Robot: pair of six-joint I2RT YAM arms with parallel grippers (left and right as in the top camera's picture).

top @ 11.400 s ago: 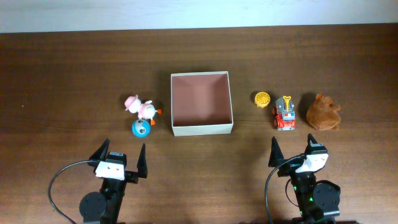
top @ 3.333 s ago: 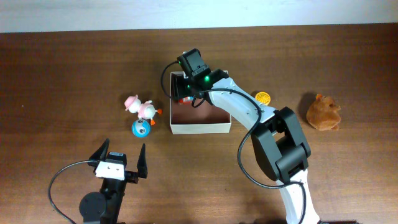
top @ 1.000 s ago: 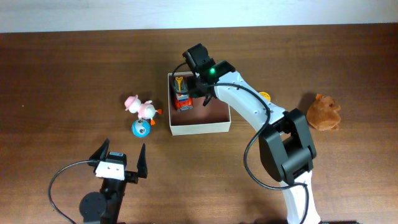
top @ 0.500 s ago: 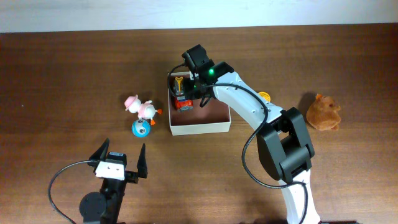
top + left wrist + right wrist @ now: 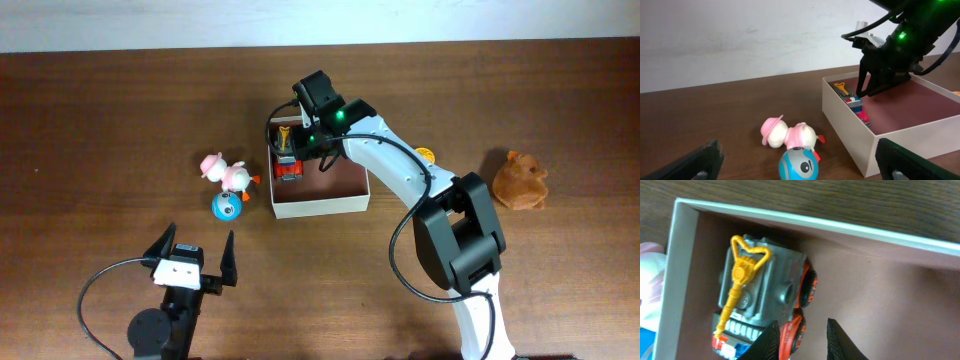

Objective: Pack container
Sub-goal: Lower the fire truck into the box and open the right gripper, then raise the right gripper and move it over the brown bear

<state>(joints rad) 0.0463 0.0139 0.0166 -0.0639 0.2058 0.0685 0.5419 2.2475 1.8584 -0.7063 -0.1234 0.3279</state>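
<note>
The container (image 5: 322,208) is a shallow cream box with a pink-brown floor, standing mid-table. A red and grey toy truck (image 5: 289,160) with a yellow crane lies inside it against the left wall (image 5: 670,280). My right gripper (image 5: 304,140) hangs over that corner. In the right wrist view its jaws (image 5: 803,326) stand narrowly open. The truck (image 5: 760,280) lies just left of them, an orange wheel beside the left finger, and bare floor shows between the tips. My left gripper (image 5: 193,258) rests wide open at the near left edge, holding nothing.
A pink duck toy (image 5: 228,173) and a blue ball toy (image 5: 226,206) lie left of the container. A yellow toy (image 5: 427,155) sits right of it, half under my right arm. A brown plush (image 5: 520,180) lies further right.
The truck has gone from the table right of the container to the left wall inside it, and my right gripper has moved across with it. The left arm has not moved.
</note>
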